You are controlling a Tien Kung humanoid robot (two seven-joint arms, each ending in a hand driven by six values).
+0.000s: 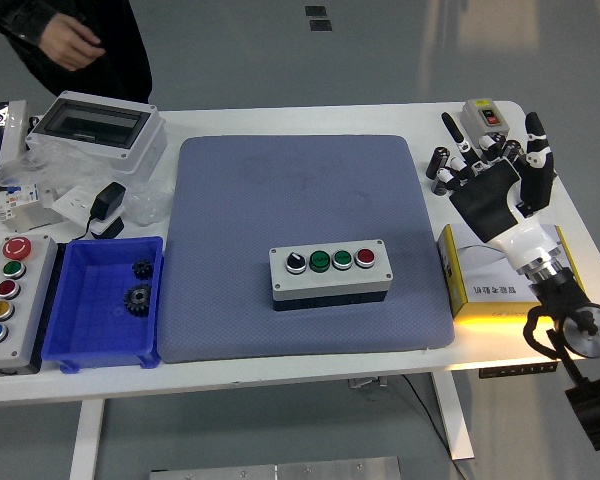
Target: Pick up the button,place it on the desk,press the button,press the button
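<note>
- Currently the four-button control box (330, 274) sits flat on the blue-grey mat (300, 190), toward the mat's near edge, with one black selector knob, two green buttons and one red button facing up.
- Right hand (498, 190) hovers over the table's right side, fingers spread wide, palm showing, holding nothing.
- Box lies well apart from that hand, to its left and nearer the table's front edge.
- Yellow carton (470, 285) lies beneath the forearm.
- A person's hand (72, 45) shows at top left, off the table.
</note>
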